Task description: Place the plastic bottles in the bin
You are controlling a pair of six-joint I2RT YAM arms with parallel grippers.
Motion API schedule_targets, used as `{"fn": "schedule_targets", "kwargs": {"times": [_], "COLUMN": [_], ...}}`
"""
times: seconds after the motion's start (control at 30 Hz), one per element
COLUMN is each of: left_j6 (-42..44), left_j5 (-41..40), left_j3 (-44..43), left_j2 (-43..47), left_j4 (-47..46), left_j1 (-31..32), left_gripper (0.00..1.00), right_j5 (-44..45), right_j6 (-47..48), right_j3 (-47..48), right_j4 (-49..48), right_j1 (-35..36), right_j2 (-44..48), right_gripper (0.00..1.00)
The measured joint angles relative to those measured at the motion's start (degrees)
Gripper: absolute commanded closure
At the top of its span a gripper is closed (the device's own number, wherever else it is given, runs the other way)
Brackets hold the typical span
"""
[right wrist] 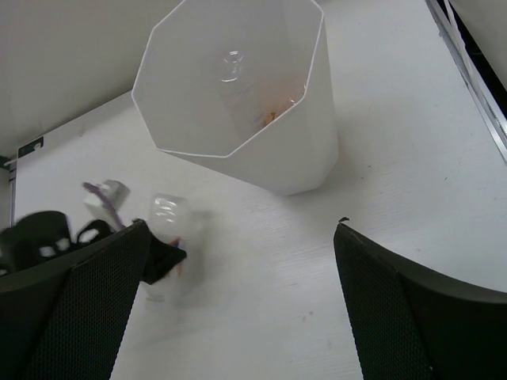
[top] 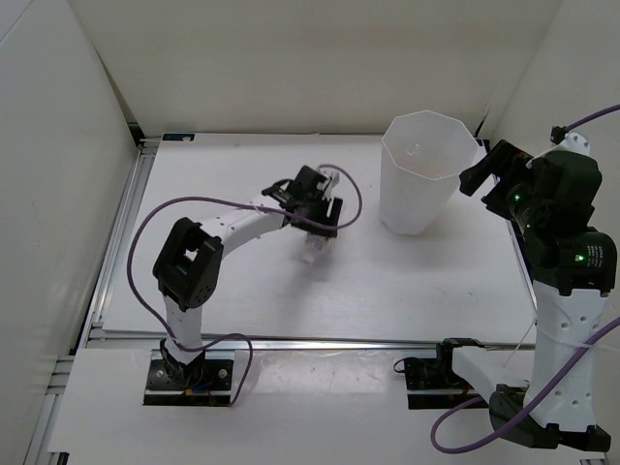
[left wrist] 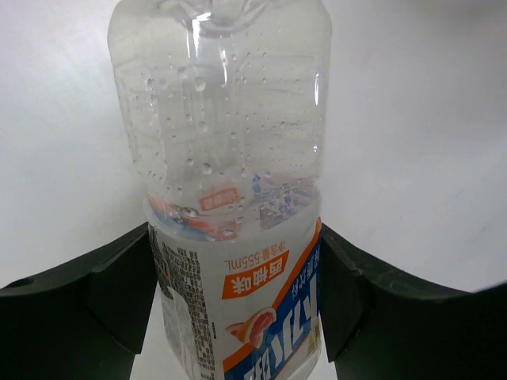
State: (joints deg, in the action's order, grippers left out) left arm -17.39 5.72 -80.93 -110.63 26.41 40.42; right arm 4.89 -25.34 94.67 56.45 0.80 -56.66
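A clear bottle with a blue-red label [left wrist: 222, 119] sits between my left gripper's fingers [left wrist: 119, 293], which press on both its sides. In the top view the left gripper [top: 318, 225] holds this bottle [top: 315, 247] low over the table's middle, left of the bin [top: 426, 208]. The bin is tall, white and faceted. In the right wrist view, a clear bottle [right wrist: 232, 67] and something orange [right wrist: 273, 115] show inside the bin [right wrist: 269, 158]. My right gripper [right wrist: 240, 233] is open and empty, above the table beside the bin's right rim [top: 477, 179]. The held bottle [right wrist: 170, 229] looks blurred there.
White walls enclose the table at the back and both sides. A metal rail [top: 121, 232] runs along the left edge and another along the right [right wrist: 467, 71]. The left arm's purple cable [top: 349, 199] loops near its wrist.
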Motion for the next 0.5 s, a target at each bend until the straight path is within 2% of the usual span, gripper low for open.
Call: {"fn": "schedule_targets", "kwargs": {"times": [0.1,0.17,0.37,0.43,0.5], "left_j6": [2.08,3.37,1.16,-1.62,-4.81], "left_j5": [-2.19,-2.05,-0.13,0.50,0.72], "left_j3": [-11.80,-25.40,-65.83,-69.99,-67.82], "left_j2": [0.15,-1.60,-11.30,-12.76,-12.83], "left_j4": [2.86,3.78,-3.30,-7.63,-13.44], "left_j1": [-2.27,-3.43,-4.09,-4.09,-4.02], "left_gripper": [0.64,0.64,0.65,0.68,0.70], "right_j5": [0.76,1.01,3.78,5.68,7.04], "right_j6": [-0.17,-0.44,-2.89,-4.24,-5.31], "right_j3": [-0.83,-0.85,-0.35,0.57,1.84], "right_j4": [0.07,0.00,0.42,0.79,0.92], "right_j1": [0.00,0.00,0.02,0.00,0.00], "right_j2": [0.00,-0.11,-0.20,-0.50,-0.76], "right_gripper": [0.00,0.00,0.00,0.00,0.00]}}
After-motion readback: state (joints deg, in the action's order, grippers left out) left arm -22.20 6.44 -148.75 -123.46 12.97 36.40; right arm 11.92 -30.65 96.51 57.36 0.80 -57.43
